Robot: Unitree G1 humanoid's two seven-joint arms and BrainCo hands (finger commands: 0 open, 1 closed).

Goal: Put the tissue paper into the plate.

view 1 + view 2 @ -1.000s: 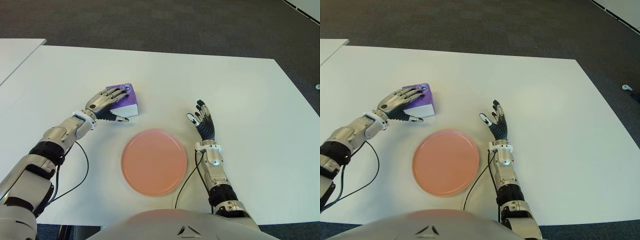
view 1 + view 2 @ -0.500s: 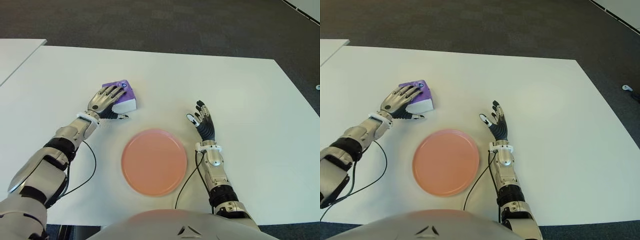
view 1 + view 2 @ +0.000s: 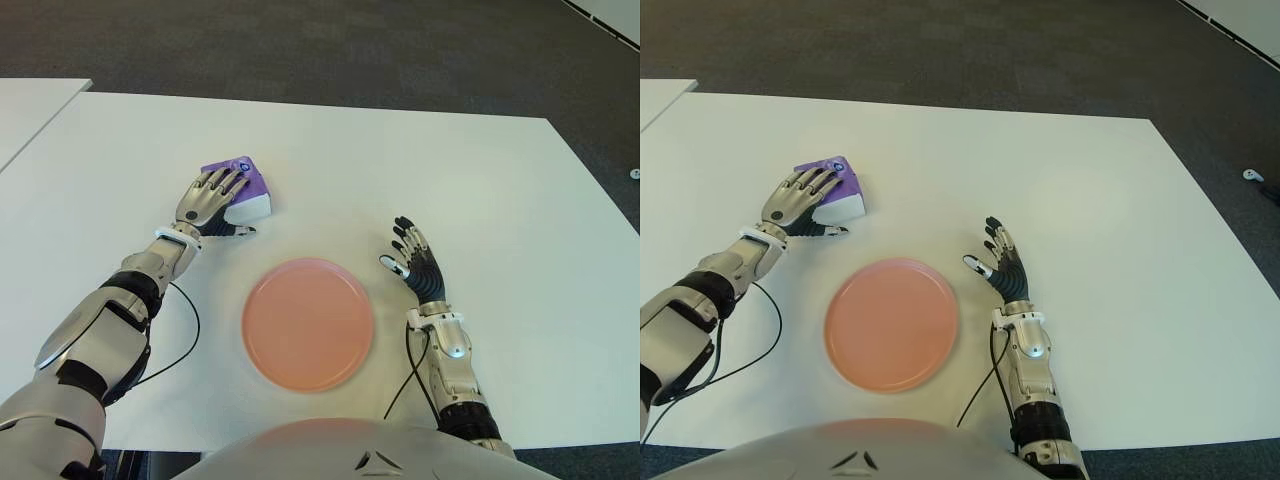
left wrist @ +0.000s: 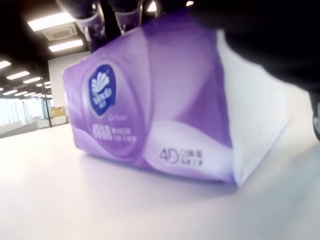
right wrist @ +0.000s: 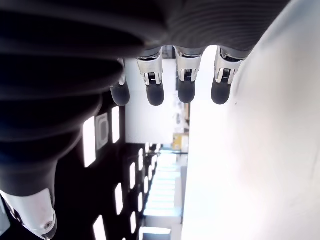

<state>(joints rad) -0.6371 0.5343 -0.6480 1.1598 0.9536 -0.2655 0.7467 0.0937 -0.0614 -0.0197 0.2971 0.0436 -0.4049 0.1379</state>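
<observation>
A purple and white tissue pack (image 3: 253,193) stands on the white table (image 3: 420,150), to the far left of the plate. My left hand (image 3: 210,196) lies over it, fingers draped across its purple top and thumb just short of its near white side. The left wrist view shows the tissue pack (image 4: 150,120) sitting flat on the table under the fingers. The round salmon-pink plate (image 3: 308,322) lies near the table's front edge with nothing in it. My right hand (image 3: 414,262) shows just right of the plate, fingers (image 5: 155,92) spread and holding nothing.
Black cables (image 3: 185,325) trail from both wrists across the table near the plate. A second white table's corner (image 3: 30,105) shows at the far left. Dark carpet lies beyond the table's far edge.
The left hand and the tissue pack have shifted a little left and away, with the pack turning. The right hand has drawn back toward my body and slightly right.
</observation>
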